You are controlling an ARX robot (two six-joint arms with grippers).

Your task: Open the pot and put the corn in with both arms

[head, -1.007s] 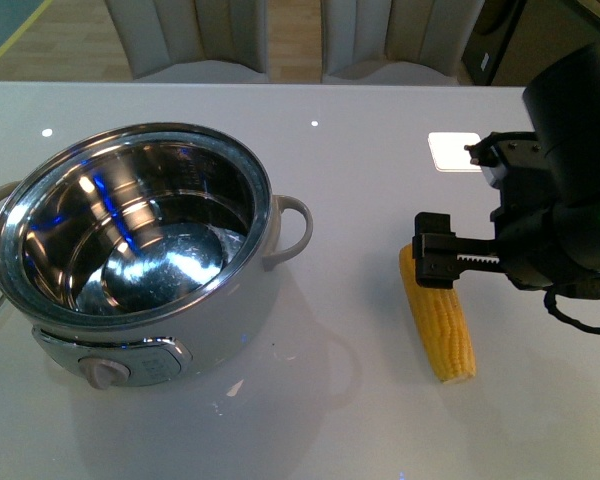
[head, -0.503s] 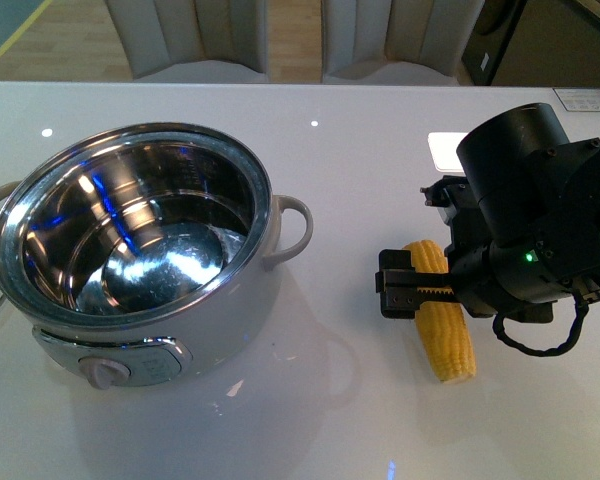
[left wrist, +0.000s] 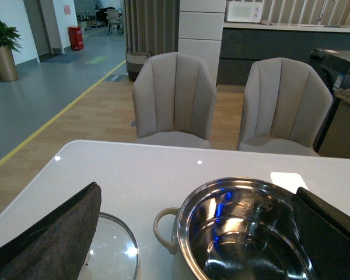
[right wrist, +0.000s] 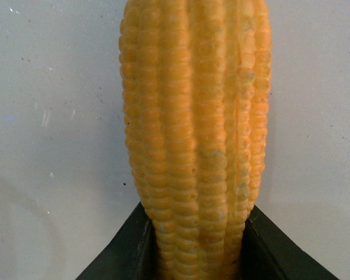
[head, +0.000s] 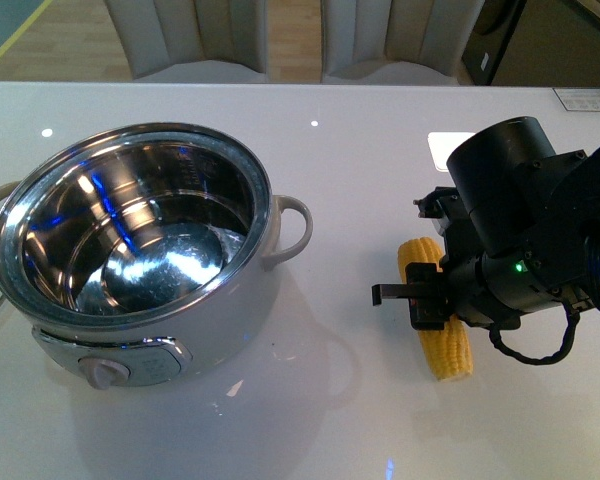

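Your right gripper (head: 428,300) pinches the corn (head: 443,345) lying on the table (head: 330,150) at the pot's (head: 230,310) three o'clock; your left gripper (left wrist: 196,189) is spread wide, facing the uncovered pot.

I see the cream pot (head: 230,320) standing open on my desk (head: 330,430), steel bowl gleaming; the yellow corn (head: 446,350) lies flat, well right.

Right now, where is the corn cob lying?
In the front view the corn cob lies on the white table, to the right of the electric pot, with the right hand clamped on its middle.
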